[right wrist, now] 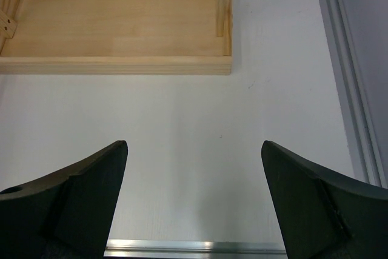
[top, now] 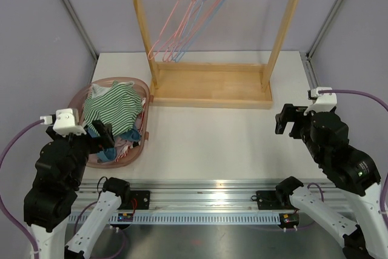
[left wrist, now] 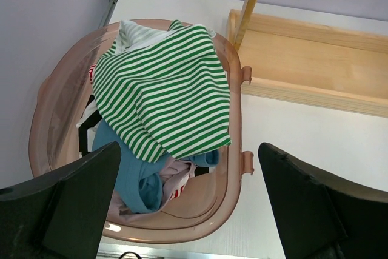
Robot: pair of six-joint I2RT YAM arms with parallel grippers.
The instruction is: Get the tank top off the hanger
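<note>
Plainly, the left gripper (left wrist: 189,153) hangs over the near rim of the basket (left wrist: 56,107) because that is where the garment has ended up: a hand poised above a bin reads as one that has let go. Its two dark fingers (left wrist: 73,192) stand wide apart, with nothing between them and nothing touching them; the left wrist view looks straight down through the gap onto cloth.

Just under and beyond that gap lies the tank top (left wrist: 163,95), green and white stripes, crumpled on top of the pile and spilling toward the basket's right wall. It covers a blue garment (left wrist: 124,174) and a scrap of red-and-white fabric, which sit lower, toward the near side. I judge the striped piece to be the task's thing, and it is off any hanger.

Further out, the white table (top: 212,144) carries the basket at its left side and, just beside it to the right, the base of the wooden rack (top: 212,86). High on the rack's bar, at the far side, the wire hangers (top: 188,22), pink and blue, hang bare and tilted, bunched together left of centre. That fits a finished removal.

Well apart on the right, the right gripper (right wrist: 194,147) hovers over bare table near the rack's right post, its fingers likewise spread wide and holding nothing, seemingly kept out of the way.
</note>
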